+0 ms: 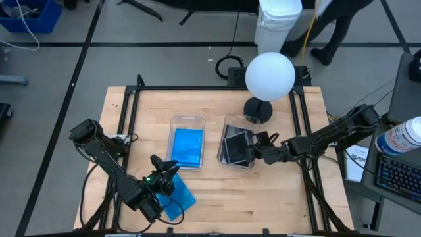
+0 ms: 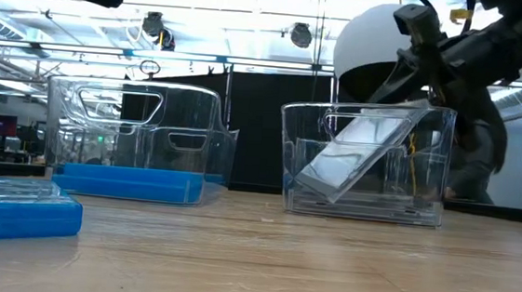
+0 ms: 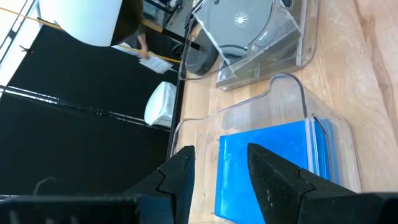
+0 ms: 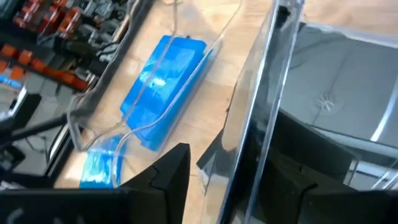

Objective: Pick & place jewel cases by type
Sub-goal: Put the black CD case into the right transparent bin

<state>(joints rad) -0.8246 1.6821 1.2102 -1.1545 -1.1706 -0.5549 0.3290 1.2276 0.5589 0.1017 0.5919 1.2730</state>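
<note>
Two clear bins stand mid-table. The left bin (image 1: 187, 119) holds bright blue jewel cases (image 1: 187, 146) lying flat. In the right bin (image 1: 231, 121), a clear case showing a disc (image 2: 353, 158) leans tilted, lower edge on the floor, upper edge toward the right wall. More blue cases (image 1: 179, 196) lie stacked on the table near the near edge. My left gripper (image 1: 166, 164) hovers open between that stack and the left bin (image 3: 286, 87). My right gripper (image 1: 262, 143) is open at the right bin's right rim. In its wrist view a clear bin wall (image 4: 255, 106) shows between the fingers.
A white globe lamp (image 1: 270, 76) on a black base (image 1: 258, 109) stands just beyond the right bin. Black frame rails (image 1: 131, 125) border the table. A person (image 1: 335, 26) walks past beyond the far edge. Bare wood (image 1: 263, 197) lies on the near right.
</note>
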